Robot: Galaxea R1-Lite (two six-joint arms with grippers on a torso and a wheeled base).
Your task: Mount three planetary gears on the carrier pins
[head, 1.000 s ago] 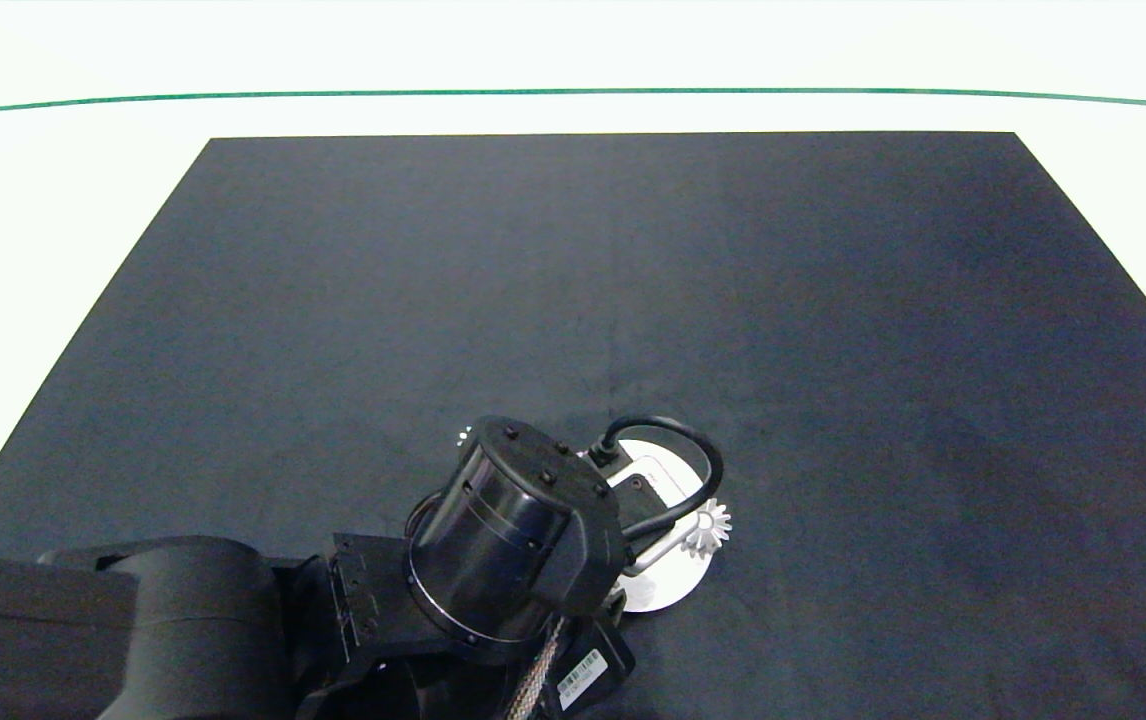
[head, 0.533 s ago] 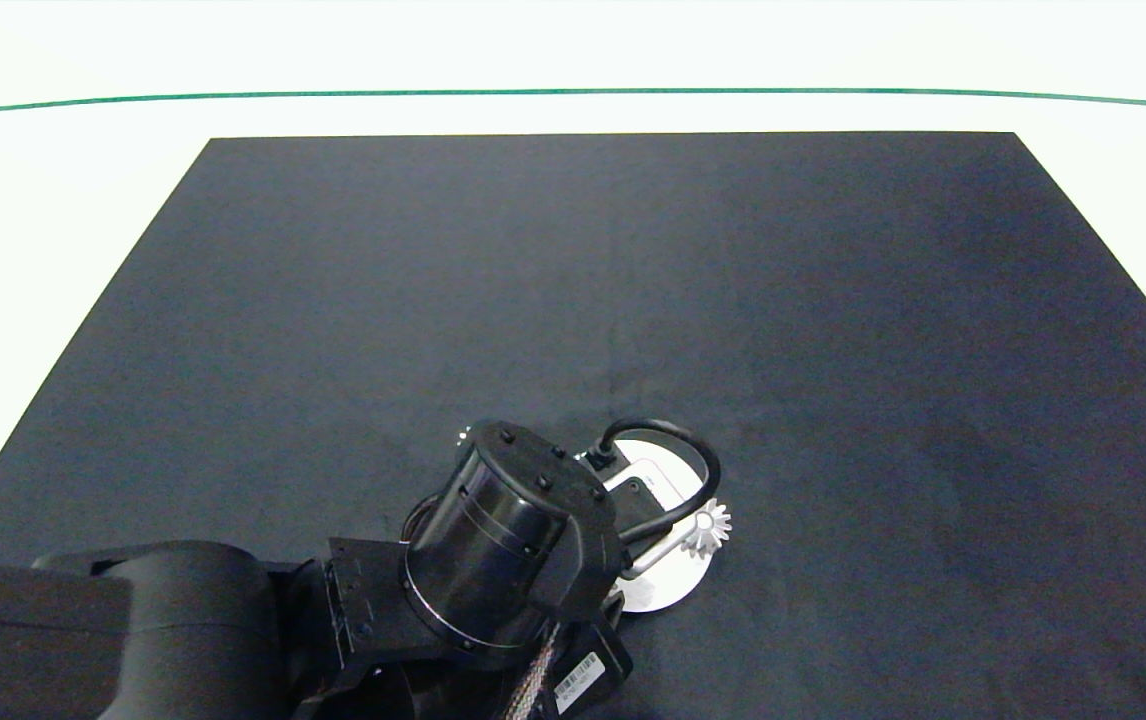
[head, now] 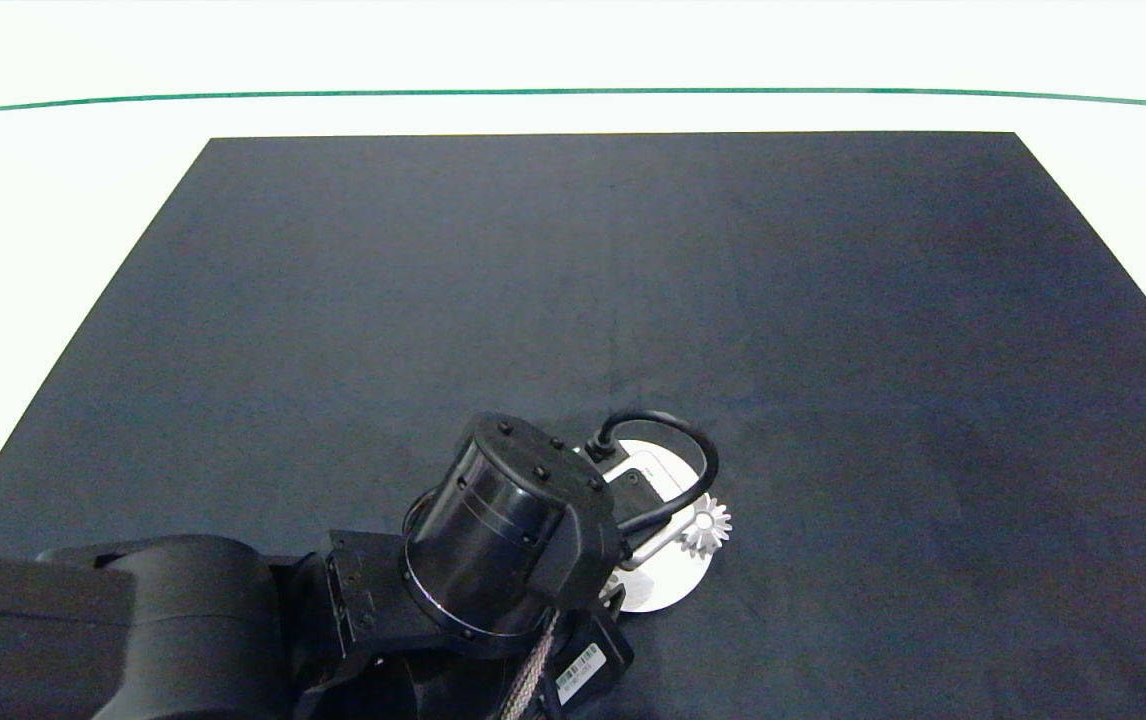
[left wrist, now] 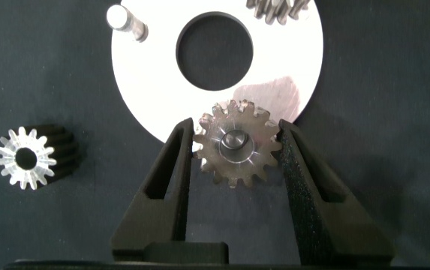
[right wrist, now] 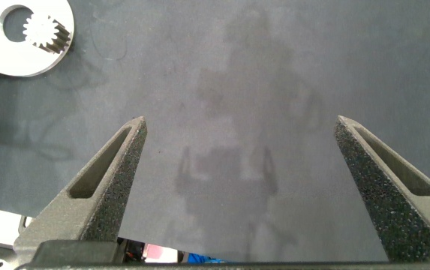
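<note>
A white carrier disc lies on the dark mat, and in the head view my left arm covers most of the disc. One planetary gear sits on a carrier pin whose tip shows in its hole. My left gripper is shut on that gear, a finger on each side. A second gear sits on another pin at the disc's rim. The third pin stands bare. A third gear lies loose on the mat beside the disc. My right gripper hangs open over bare mat.
The dark mat covers most of the white table, and a green line runs along the table's far side. From the right wrist view the disc with a gear on it shows far off. The right arm is outside the head view.
My left wrist has stayed in place. The gear at the disc's rim has stayed in place too.
</note>
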